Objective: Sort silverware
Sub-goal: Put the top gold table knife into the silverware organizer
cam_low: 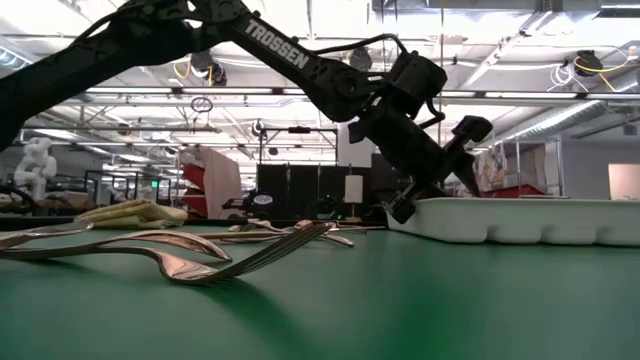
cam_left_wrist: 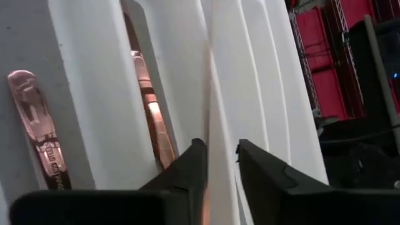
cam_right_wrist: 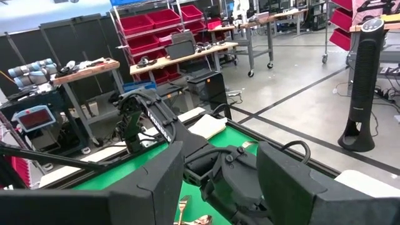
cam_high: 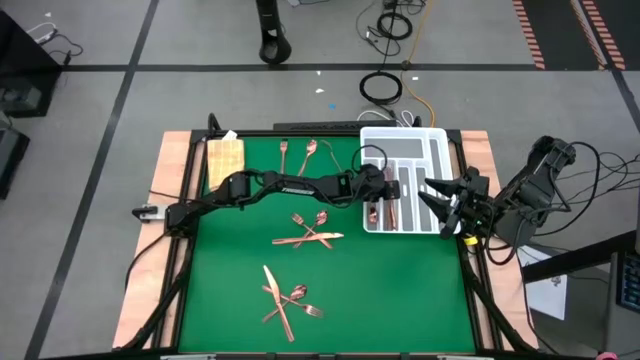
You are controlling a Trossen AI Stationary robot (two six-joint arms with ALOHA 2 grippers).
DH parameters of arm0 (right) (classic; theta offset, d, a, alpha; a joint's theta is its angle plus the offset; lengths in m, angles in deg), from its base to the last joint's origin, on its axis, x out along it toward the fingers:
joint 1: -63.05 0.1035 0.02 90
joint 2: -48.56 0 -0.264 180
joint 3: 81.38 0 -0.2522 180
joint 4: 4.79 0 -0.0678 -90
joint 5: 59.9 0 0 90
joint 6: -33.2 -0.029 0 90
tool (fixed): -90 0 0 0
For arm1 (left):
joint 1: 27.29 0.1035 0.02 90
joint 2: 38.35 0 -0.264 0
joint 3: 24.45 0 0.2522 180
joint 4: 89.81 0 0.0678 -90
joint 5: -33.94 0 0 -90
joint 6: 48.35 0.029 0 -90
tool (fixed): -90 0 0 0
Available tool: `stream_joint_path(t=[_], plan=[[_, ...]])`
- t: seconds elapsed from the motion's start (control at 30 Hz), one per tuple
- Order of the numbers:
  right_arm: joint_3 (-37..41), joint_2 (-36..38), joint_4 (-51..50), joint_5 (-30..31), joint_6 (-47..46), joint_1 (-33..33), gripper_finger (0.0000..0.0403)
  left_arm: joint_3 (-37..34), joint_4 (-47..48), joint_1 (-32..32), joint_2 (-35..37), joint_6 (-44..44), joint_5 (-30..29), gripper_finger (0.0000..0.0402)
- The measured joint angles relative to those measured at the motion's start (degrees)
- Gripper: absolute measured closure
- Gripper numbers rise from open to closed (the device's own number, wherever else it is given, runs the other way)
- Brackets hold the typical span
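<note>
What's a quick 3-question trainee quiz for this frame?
1. True or false: the left end effector is over the tray.
2. In the high view, the cloth lies at which part of the mat? A: upper left. B: lower right. C: centre.
3. Fill in: the right end effector holds nothing and its fingers are ___.

Key: 1 true; 2 A; 3 open.
</note>
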State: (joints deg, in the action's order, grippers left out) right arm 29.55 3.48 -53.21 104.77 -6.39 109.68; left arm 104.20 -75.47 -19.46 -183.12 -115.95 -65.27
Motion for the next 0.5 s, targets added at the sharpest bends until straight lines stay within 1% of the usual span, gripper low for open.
stream_joint_path(t=[0.2,0.27,0.4,0.5], plan=[[0.0,0.0,-0.07,-0.12,0.0,-0.02,0.0215,-0.02,-0.17,1.13,-0.02,0.84,1.89,0.0246],[0.0,0.02,-0.07,-1.07,0.0,-0.01,0.0215,-0.02,-0.46,1.88,-0.02,0.29,4.28,0.0233],[0.0,-0.03,-0.12,-2.05,-0.09,0.0,0.0215,-0.22,-2.79,3.76,1.28,0.37,12.22,0.0217],[0.0,-0.04,-0.31,-2.62,-0.02,0.0,0.0215,-0.3,-4.22,4.92,3.55,2.62,15.2,0.0215]])
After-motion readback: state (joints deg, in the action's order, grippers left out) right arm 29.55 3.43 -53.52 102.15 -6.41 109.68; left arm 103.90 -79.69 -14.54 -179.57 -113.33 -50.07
